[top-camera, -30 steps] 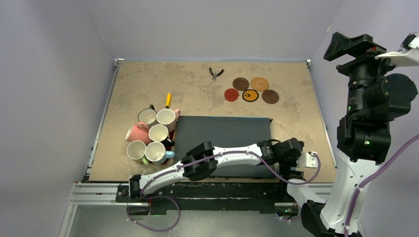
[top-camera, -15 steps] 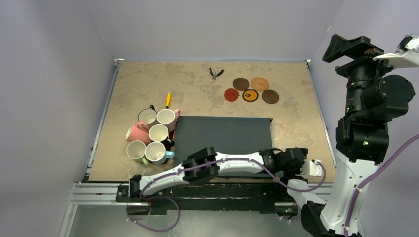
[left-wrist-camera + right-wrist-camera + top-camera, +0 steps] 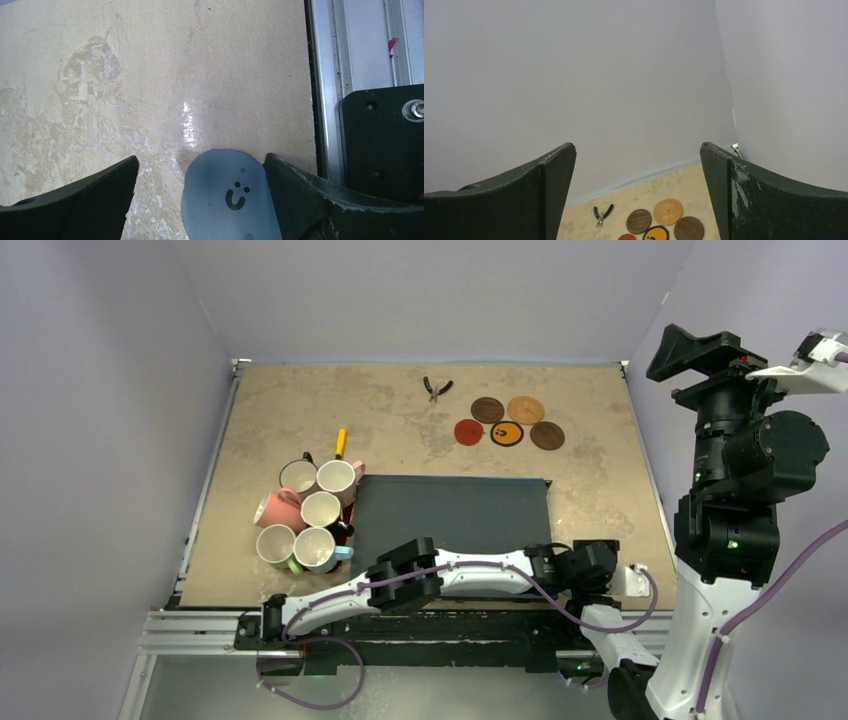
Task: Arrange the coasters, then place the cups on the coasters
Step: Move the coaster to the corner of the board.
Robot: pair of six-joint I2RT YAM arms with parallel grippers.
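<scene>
A grey-blue coaster (image 3: 230, 197) with a smiley lies flat on the table near the front right edge. My left gripper (image 3: 201, 159) hangs open over it, the right finger (image 3: 295, 192) overlapping its right rim and the left finger apart from it. In the top view that gripper (image 3: 598, 578) hides the coaster. Five more coasters sit at the back right: brown wood (image 3: 487, 409), tan cork (image 3: 525, 409), red (image 3: 468, 431), yellow (image 3: 506, 433), dark brown (image 3: 547, 435). Several cups (image 3: 320, 510) are clustered at the left. My right gripper (image 3: 638, 146) is raised high, open and empty.
A large black mat (image 3: 452, 515) lies in the middle front, partly under my left arm. Pliers (image 3: 436, 388) lie at the back, an orange-handled tool (image 3: 340, 443) behind the cups. The metal rail (image 3: 330, 90) and a black bracket (image 3: 385, 135) border the table by the coaster.
My left gripper has barely moved and stands low at the near right edge of the table. The raised right arm has shifted slightly.
</scene>
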